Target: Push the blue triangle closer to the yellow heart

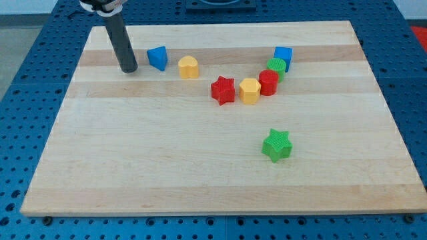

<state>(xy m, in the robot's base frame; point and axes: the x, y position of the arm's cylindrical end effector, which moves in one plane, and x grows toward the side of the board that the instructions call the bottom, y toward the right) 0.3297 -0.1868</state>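
The blue triangle (157, 58) lies near the view's top left on the wooden board (167, 160). The yellow heart (189, 67) sits just to its right and slightly lower, with a small gap between them. My tip (129, 69) rests on the board to the left of the blue triangle, a short gap away, not touching it. The dark rod rises from the tip toward the view's top.
A red star (223, 90), a yellow hexagon (249, 91), a red cylinder (269, 83), a green round block (277, 67) and a blue cube (283, 55) form a line at centre right. A green star (277, 145) lies lower right.
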